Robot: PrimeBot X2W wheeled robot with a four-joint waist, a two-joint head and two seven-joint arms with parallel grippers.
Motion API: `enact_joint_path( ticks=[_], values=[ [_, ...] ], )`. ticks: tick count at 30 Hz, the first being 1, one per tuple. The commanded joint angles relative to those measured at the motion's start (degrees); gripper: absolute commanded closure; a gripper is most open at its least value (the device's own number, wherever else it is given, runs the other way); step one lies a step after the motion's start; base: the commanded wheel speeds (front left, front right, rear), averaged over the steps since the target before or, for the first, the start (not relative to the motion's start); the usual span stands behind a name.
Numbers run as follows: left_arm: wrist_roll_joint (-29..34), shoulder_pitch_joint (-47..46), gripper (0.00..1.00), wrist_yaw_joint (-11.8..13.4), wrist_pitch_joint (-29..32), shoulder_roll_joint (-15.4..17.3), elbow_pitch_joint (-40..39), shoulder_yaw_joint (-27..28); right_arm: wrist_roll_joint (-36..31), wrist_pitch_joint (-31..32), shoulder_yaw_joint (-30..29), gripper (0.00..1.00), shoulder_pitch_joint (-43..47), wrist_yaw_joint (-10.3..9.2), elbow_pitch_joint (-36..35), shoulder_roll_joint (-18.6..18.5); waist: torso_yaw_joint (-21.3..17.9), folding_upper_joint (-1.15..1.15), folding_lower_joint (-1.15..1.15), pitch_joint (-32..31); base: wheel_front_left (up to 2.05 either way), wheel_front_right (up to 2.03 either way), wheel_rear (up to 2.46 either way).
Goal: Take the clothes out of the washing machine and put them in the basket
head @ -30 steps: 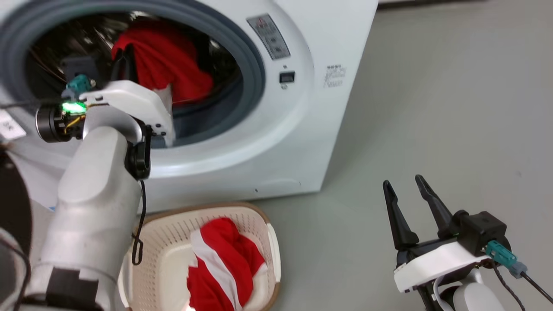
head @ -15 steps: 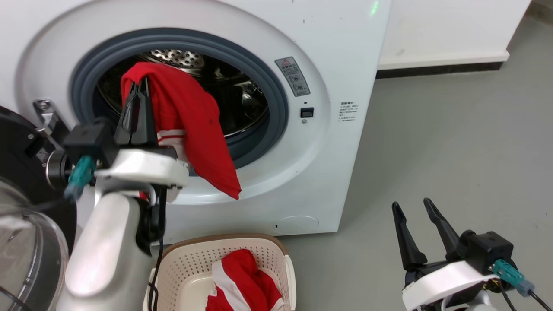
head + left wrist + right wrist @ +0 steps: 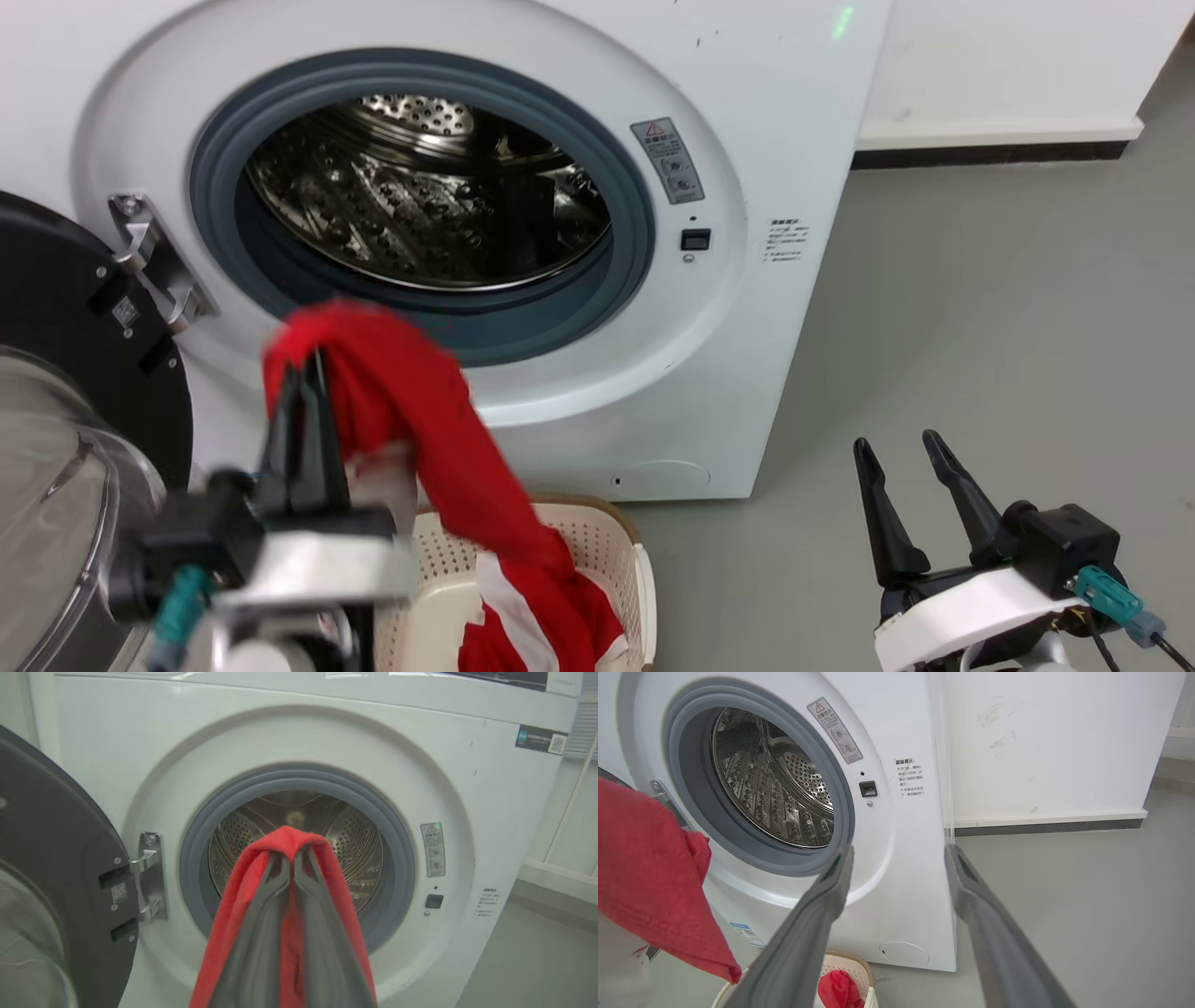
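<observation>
The left gripper, fingers pressed together, pinches a red garment just below and in front of the porthole of the washing machine; the cloth's tail hangs free above the basket at the machine's foot, not reaching a red-and-white striped garment there. The right gripper hovers spread and empty, right of the machine
</observation>
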Motion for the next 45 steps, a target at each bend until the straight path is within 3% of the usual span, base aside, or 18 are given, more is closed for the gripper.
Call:
enact_joint_path(
  ticks=[1,4,9,16,22,31,42,43,44,45],
  values=[
    [-0.6,2.3,1.00,0.5,-0.3,-0.8,0.8,-0.4,0.3,0.0,0.0,0.00,0.2,-0.02,-0.3,0.0,0.5,0.00,0.01,0.9,0.00,0.00,0.00],
    [-2.3,6.3,1.00,0.5,-1.9,-2.6,5.0,-0.9,-0.1,0.0,0.0,0.00,-0.5,-0.02,-0.4,0.0,1.1,0.00,0.01,2.4,0.00,0.00,0.00],
    [-6.2,7.4,1.00,-2.8,-4.4,-5.8,17.3,-0.6,-0.5,0.0,0.1,0.00,-1.8,-0.02,-0.9,0.0,2.1,0.00,0.01,5.9,0.00,0.00,0.00],
    [-9.6,-2.4,1.00,-10.1,-5.4,-9.8,38.8,1.4,-1.2,0.1,0.9,0.00,-5.4,-0.02,-2.3,0.0,3.0,0.00,0.01,14.9,0.00,0.00,0.00],
    [-7.7,-14.3,1.00,-13.2,-5.3,-11.4,53.5,3.0,-1.8,0.3,2.2,0.00,-9.2,-0.02,-3.1,0.0,2.3,0.00,0.01,24.5,0.00,0.00,0.00],
    [-7.2,-29.3,1.00,-12.8,-5.3,-11.9,69.9,4.7,-0.6,-2.0,3.8,0.00,-15.4,-0.02,-1.7,0.0,-2.3,0.00,0.01,38.0,0.00,0.00,0.00],
    [-7.9,-35.1,1.00,-12.6,-5.3,-11.2,81.4,6.4,0.6,-4.7,5.1,0.00,-19.2,-0.02,2.4,0.0,-5.5,0.00,0.01,42.8,0.00,0.00,0.00],
    [-8.0,-35.2,0.97,-12.7,-5.3,-11.2,81.9,6.6,0.6,-5.1,5.1,0.00,-19.4,-0.02,3.0,0.0,-5.6,0.00,0.01,42.4,0.00,0.00,0.00],
    [-8.2,-35.1,0.52,-12.6,-5.3,-11.1,82.0,6.9,0.7,-5.3,4.9,0.00,-19.3,-0.02,3.5,0.0,-5.6,0.00,0.01,41.7,0.00,0.00,0.00],
    [-8.0,-34.7,0.00,-12.7,-5.3,-11.2,81.9,7.0,0.4,-5.4,4.7,0.00,-19.1,-0.02,4.1,0.0,-5.4,0.00,0.01,40.8,0.00,0.00,0.00]
  ],
)
